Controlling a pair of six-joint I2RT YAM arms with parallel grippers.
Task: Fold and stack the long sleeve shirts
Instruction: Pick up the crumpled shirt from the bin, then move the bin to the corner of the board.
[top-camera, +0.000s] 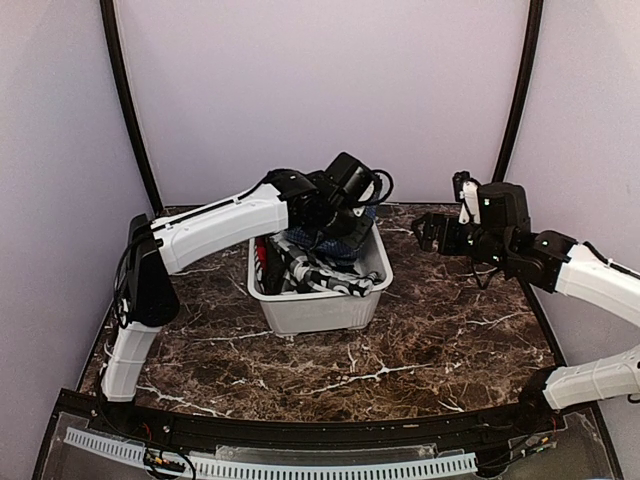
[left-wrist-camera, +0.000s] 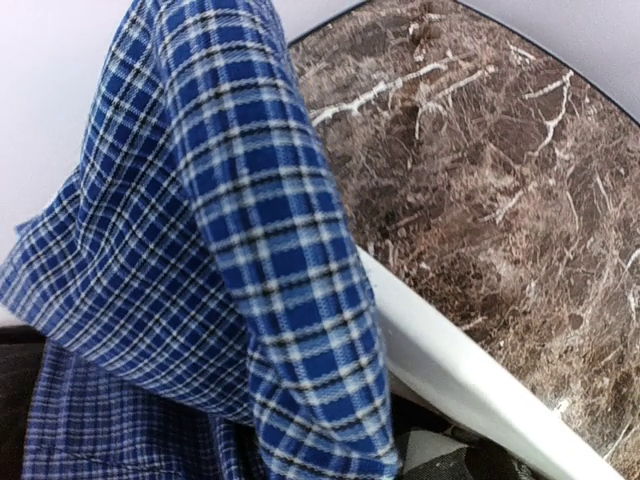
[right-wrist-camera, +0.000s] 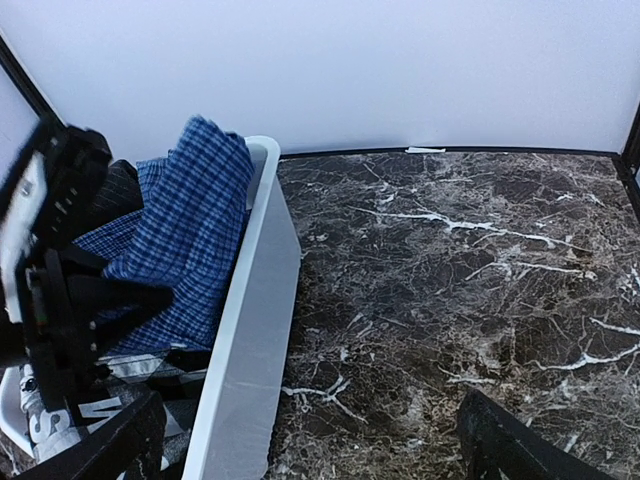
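Two end effectors show, and they differ. The left end effector (top-camera: 345, 212) is closed over the white bin (top-camera: 320, 310), pinching a raised fold of the blue checked shirt (left-wrist-camera: 250, 250). Its own fingers are hidden in the left wrist view, where the cloth fills about the left half. The shirt bunches directly beneath and around this end effector, rising above the bin's rim, with the rest sunk inside the bin. Below it lie black-and-white clothes (top-camera: 310, 272), too crumpled to tell apart. The right end effector (right-wrist-camera: 310, 415) hangs with its fingers spread wide, holding nothing, above the bench (right-wrist-camera: 450, 280), with the bin off to its left and not touching it. Only the ends of its fingers show, at the lower edge of the right wrist view. The shirt's buttons and collar cannot be made out.
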